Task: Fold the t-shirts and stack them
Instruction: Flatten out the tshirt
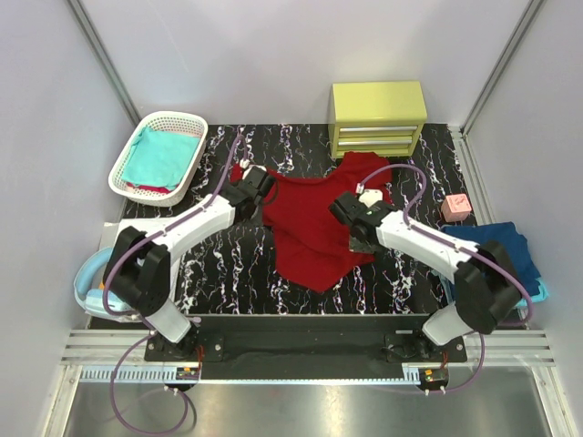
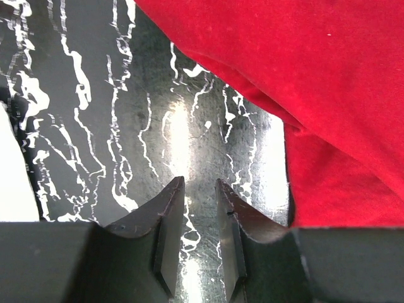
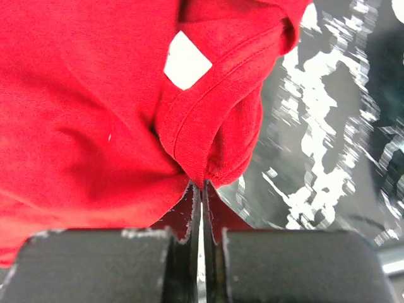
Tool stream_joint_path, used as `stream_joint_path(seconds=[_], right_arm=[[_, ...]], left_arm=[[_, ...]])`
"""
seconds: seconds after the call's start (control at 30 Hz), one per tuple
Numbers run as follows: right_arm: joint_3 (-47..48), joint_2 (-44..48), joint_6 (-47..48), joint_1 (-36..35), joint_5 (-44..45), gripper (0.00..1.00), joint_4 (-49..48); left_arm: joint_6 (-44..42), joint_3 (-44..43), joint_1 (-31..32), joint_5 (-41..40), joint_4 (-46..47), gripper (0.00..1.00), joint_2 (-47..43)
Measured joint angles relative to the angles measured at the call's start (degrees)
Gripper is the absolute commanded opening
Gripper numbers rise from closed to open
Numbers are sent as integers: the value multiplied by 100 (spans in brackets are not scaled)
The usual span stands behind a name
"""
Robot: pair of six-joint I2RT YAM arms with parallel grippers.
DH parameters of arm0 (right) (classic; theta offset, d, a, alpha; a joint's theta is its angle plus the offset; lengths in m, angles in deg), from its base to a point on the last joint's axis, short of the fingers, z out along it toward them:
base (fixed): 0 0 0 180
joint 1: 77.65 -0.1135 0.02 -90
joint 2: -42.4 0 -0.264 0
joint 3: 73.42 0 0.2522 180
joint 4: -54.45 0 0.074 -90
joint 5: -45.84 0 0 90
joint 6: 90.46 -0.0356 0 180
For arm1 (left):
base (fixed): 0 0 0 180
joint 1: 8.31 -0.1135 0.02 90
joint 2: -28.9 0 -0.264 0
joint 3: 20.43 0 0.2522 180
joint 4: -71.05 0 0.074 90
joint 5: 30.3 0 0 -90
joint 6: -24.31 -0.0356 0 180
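Closest in, the right pincer (image 3: 201, 189) is pressed together on a fold of the red shirt (image 3: 82, 126), with the white label (image 3: 186, 60) just ahead of it. I'd guess that grip is there so this side can be lifted and folded over. The left pincer (image 2: 201, 183) stands slightly spread over the bare desk (image 2: 113, 126), gripping nothing. The shirt's edge lies just to its right, probably the next hold.

I count five shirts. The red shirt lies between the pincers, and the teal shirt (image 1: 162, 157) sits on a second red one in the one basket (image 1: 168, 116) beyond the left pincer. The navy shirt (image 1: 506, 246) and light blue shirt (image 1: 539, 293) are piled outside the right pincer. There is also one pink block (image 1: 455, 208) and one yellow drawer chest (image 1: 378, 114).
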State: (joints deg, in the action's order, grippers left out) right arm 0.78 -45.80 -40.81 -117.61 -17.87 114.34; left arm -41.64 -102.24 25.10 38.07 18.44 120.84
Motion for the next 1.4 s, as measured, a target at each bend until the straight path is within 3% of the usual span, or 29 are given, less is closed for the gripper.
stream_joint_path(seconds=[0.43,0.67,0.8,0.97,1.23,1.4], right_arm=[[20,850,-1014,0,153,0,2251],[44,1384,-1056,0,90,41,2426],[411,1838,-802,0,-4,53,2374],[857,1897,-382,-153,-461,53,2135],[155,1952,-437,-1305,-1231,50,1788],[39,1963,-695,-1425,-1058,50,1731]], left_arm=[[0,-146,90,57,0,30,232],[0,-149,142,52,0,31,232],[2,-149,221,50,0,31,232],[48,-146,321,50,0,31,232],[184,-127,431,72,2,31,216],[345,-79,859,103,-4,31,85]])
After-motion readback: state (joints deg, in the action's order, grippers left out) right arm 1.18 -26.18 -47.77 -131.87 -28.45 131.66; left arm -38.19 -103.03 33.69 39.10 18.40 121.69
